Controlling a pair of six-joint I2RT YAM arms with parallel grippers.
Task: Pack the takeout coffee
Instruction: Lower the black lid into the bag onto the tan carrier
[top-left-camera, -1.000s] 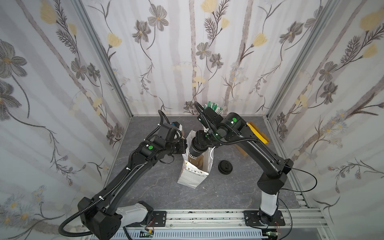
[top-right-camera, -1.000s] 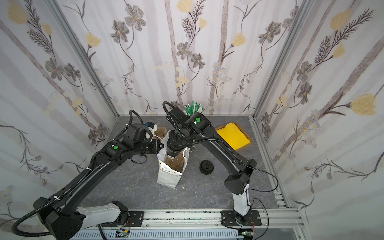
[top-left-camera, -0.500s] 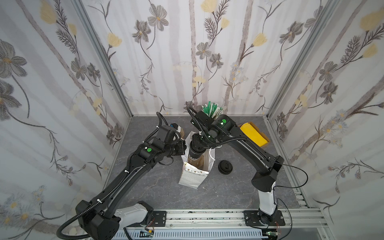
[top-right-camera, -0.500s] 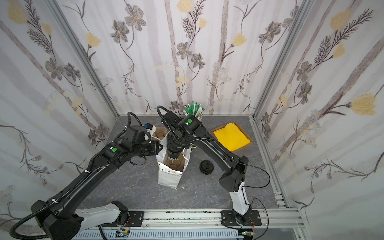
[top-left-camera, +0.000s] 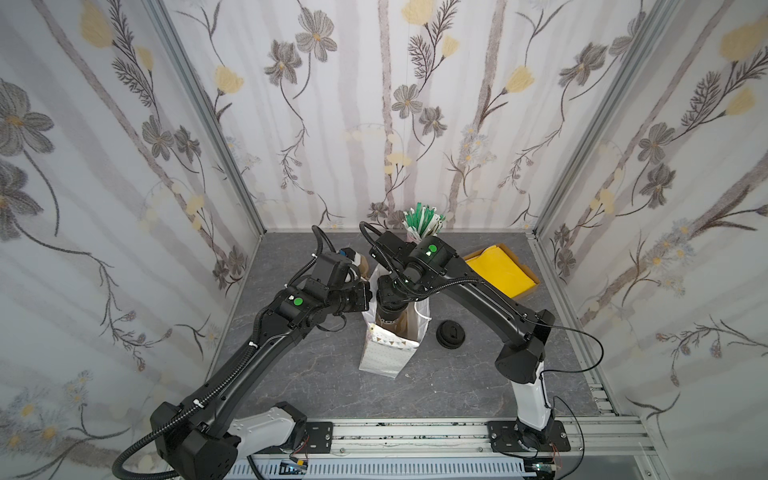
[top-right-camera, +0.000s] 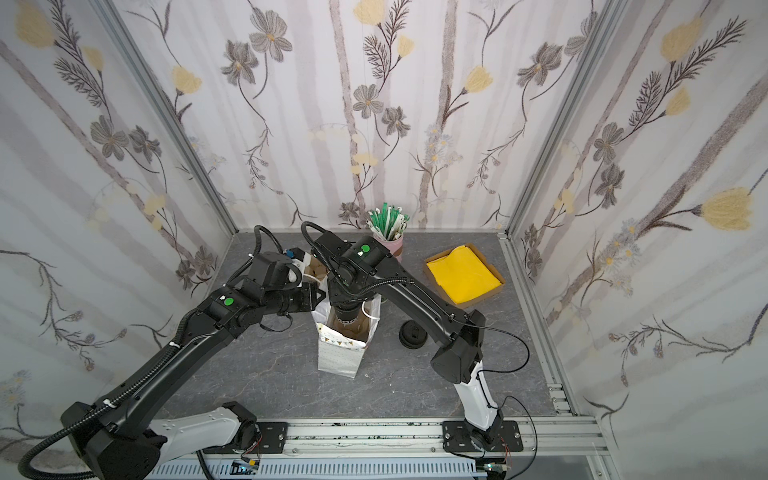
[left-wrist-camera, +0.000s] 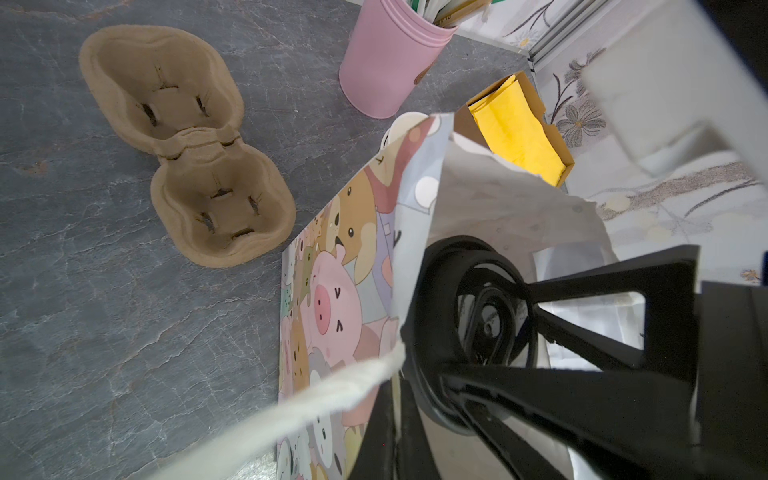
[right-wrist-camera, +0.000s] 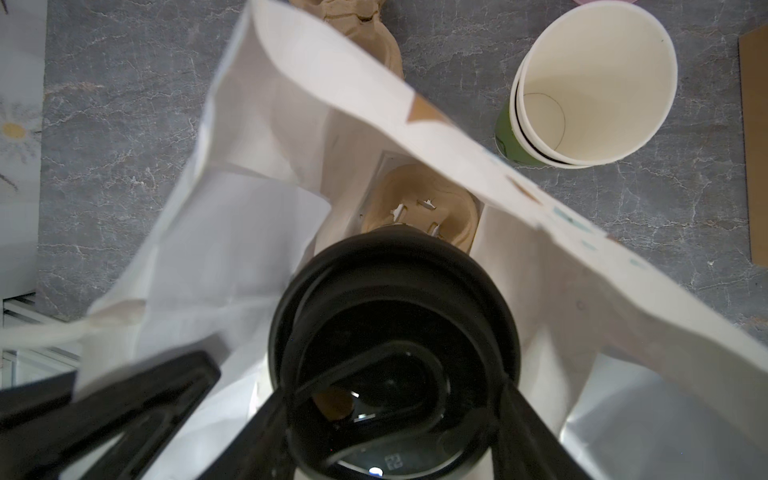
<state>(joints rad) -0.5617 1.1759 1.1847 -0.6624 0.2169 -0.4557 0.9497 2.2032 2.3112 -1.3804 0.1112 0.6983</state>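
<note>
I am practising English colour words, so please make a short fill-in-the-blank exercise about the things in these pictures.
1. The right tool holds the takeout coffee, whose lid is ____.
2. The paper in the cardboard box is ____.
3. The cup holding the sticks is ____.
Missing words: black; yellow; pink.

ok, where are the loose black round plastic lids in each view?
Top view: loose black plastic lids on the table, right of the white handled paper bag.
Top view: lids right of bag too.
Left wrist: absent.
Right wrist: absent; lid there caps the takeout coffee.
Landmark: the bag, in all four.
</note>
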